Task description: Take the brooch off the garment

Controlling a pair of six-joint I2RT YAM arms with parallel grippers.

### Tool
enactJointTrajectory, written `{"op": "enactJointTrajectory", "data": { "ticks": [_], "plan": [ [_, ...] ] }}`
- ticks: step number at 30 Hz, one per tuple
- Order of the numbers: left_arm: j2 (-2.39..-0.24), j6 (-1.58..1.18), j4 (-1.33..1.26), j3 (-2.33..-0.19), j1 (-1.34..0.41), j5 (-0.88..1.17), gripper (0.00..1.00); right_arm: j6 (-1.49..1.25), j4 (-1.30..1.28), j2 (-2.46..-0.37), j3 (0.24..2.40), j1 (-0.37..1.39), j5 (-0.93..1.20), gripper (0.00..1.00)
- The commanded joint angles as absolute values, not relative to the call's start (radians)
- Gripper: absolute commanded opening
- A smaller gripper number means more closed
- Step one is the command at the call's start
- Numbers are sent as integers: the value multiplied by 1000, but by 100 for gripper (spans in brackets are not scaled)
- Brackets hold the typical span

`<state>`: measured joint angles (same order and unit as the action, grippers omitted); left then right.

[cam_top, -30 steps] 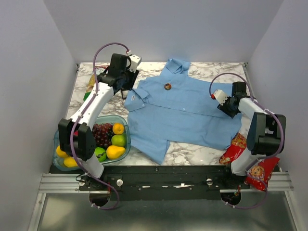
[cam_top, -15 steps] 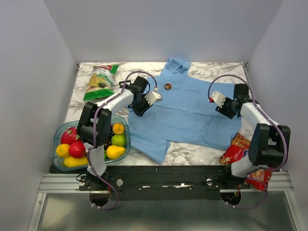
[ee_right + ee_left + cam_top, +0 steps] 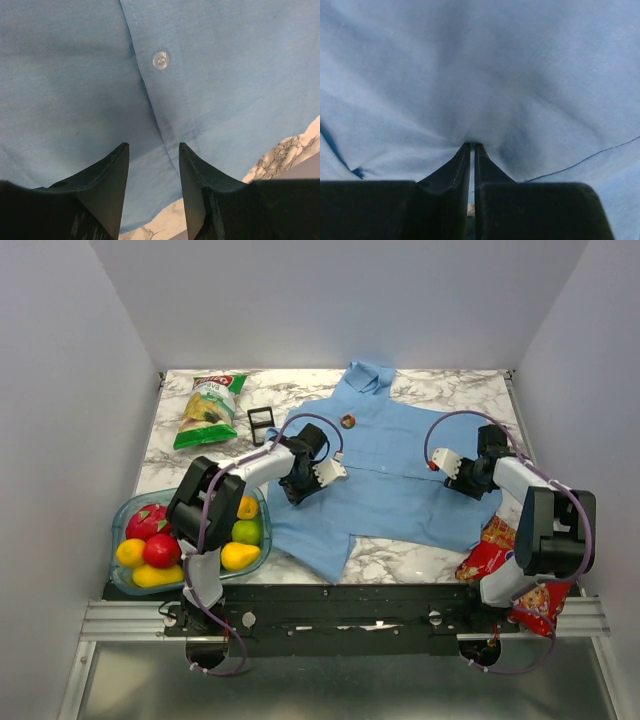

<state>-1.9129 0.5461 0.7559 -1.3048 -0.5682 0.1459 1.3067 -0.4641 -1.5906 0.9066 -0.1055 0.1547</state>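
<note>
While nearly closed, left pincer (image 3: 472,145) pinches a fold of the garment (image 3: 400,480); right pincer (image 3: 152,149), jaws apart, sits over its button front. Garment spread on marble surface (image 3: 290,388); brooch (image 3: 348,421) on chest below collar (image 3: 368,375), apart from both pincers.

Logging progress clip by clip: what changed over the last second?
The left fingers swung from above the garment's left edge onto the shirt and closed, pinching a fold of cloth. The right fingers edged slightly inward, still open over the button front. The brooch stayed pinned near the collar.
</note>
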Motion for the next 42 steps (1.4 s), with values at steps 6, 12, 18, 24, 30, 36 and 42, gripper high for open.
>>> {"op": "enactJointTrajectory", "data": {
  "ticks": [6, 12, 18, 24, 30, 36, 42],
  "plan": [
    [-1925, 408, 799, -1152, -684, 221, 13, 1344, -449, -1660, 939, -104, 109, 52],
    [-1800, 405, 798, -999, -683, 316, 12, 1371, -452, -1698, 963, -103, 136, 52],
    [-1706, 492, 825, -931, -680, 350, 11, 1439, -476, -1721, 985, -106, 114, 52],
    [-1649, 465, 879, -1068, -611, 391, 15, 1430, -511, -1701, 1040, -101, 165, 52],
    [-1755, 370, 893, -1516, -505, 410, 32, 1321, -640, -1652, 1227, -58, 337, 56],
    [-2077, 293, 920, -2019, -425, 361, 38, 1047, -653, -1643, 1365, 41, 435, 61],
    [-2305, 296, 954, -2214, -385, 419, 49, 666, -617, -1678, 1463, 71, 506, 63]
  ]
}}
